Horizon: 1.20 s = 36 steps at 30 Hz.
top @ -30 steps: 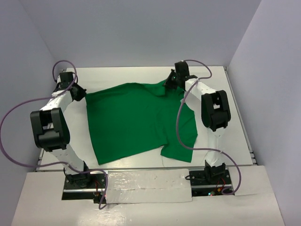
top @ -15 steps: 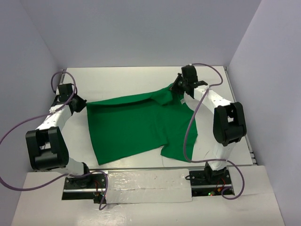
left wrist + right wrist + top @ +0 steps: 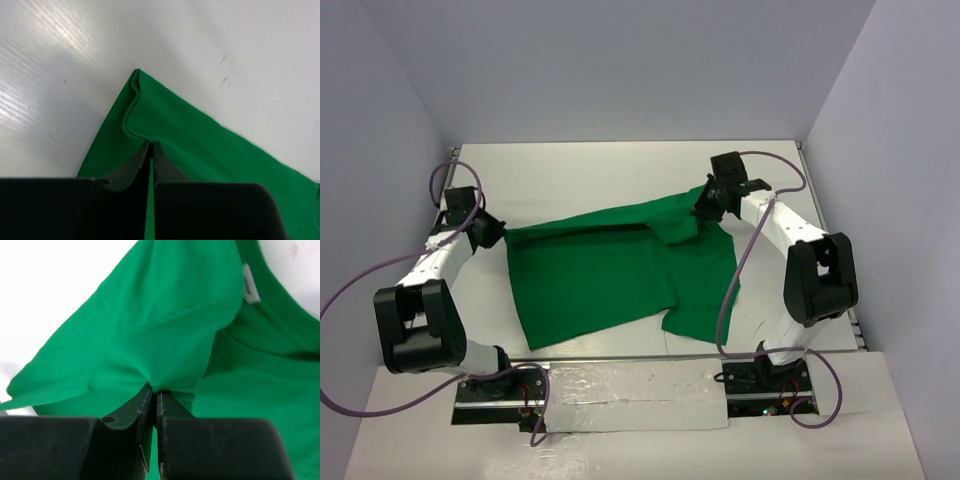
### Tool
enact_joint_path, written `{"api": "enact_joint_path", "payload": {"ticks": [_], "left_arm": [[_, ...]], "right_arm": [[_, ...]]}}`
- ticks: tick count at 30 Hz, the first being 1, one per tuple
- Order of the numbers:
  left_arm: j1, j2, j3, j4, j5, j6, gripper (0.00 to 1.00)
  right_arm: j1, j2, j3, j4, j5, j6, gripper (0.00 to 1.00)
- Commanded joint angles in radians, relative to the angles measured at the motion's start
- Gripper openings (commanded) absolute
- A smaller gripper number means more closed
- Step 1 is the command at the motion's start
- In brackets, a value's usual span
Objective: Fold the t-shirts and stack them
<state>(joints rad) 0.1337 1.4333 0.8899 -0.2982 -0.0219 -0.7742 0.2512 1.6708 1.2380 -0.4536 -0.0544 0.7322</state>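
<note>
A bright green t-shirt (image 3: pixel 610 270) lies spread over the middle of the white table, its far edge lifted and pulled toward the near side. My left gripper (image 3: pixel 492 232) is shut on the shirt's far left corner (image 3: pixel 137 107), just above the table. Over on the right, my right gripper (image 3: pixel 705 205) is shut on a bunched fold of cloth (image 3: pixel 165 340) at the shirt's far right part, close to the collar. A small white neck label (image 3: pixel 249 284) shows beside that fold. The lower hem and right sleeve rest flat.
The bare white table (image 3: pixel 580 170) stretches behind the shirt to the back wall. Purple cables (image 3: pixel 725 290) loop from both arms, the right one hanging over the shirt's right side. The arm bases (image 3: pixel 620 395) sit on a strip at the near edge.
Both grippers have moved toward the near side with the shirt's far edge, which now folds over the body. The left arm's elbow has dropped lower and the right arm has swung outward.
</note>
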Motion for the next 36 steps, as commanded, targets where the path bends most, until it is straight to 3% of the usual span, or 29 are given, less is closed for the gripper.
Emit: {"api": "enact_joint_path", "payload": {"ticks": [1,3,5,7,9,13,17,23,29,33,36], "left_arm": [[0.002,-0.07,-0.029,-0.042,-0.019,-0.014,0.1],[0.0,-0.08,-0.041,-0.074,-0.022,-0.032,0.11],[-0.004,-0.078,-0.044,-0.124,-0.031,-0.077,0.2],[-0.015,-0.092,-0.062,-0.211,-0.039,-0.096,0.63],[-0.024,-0.132,-0.075,-0.247,-0.075,-0.103,0.8],[-0.025,-0.215,-0.034,-0.288,-0.144,-0.097,0.82],[-0.026,-0.239,0.012,-0.253,-0.118,-0.079,0.81],[-0.046,-0.075,0.071,-0.159,-0.039,-0.076,0.77],[-0.085,0.082,0.119,-0.119,-0.012,-0.086,0.76],[-0.089,0.091,0.107,-0.118,-0.012,-0.086,0.76],[-0.088,0.077,0.093,-0.111,-0.019,-0.086,0.76]], "right_arm": [[0.002,-0.082,-0.033,-0.11,0.107,-0.033,0.15],[-0.006,-0.1,-0.109,-0.103,0.128,-0.024,0.21],[-0.006,-0.105,-0.145,-0.099,0.146,-0.006,0.38],[-0.006,-0.115,-0.2,-0.082,0.157,0.018,0.65],[-0.007,-0.122,-0.229,-0.074,0.168,0.024,0.75],[-0.001,-0.146,-0.198,-0.045,0.169,0.014,0.74],[0.005,-0.142,-0.148,-0.025,0.156,-0.014,0.69],[-0.006,-0.151,-0.223,0.04,0.101,-0.019,0.48],[-0.007,-0.112,-0.292,0.1,0.034,-0.025,0.43],[-0.02,-0.079,-0.308,0.122,0.03,-0.025,0.32],[-0.026,-0.04,-0.302,0.128,0.029,-0.032,0.3]]}}
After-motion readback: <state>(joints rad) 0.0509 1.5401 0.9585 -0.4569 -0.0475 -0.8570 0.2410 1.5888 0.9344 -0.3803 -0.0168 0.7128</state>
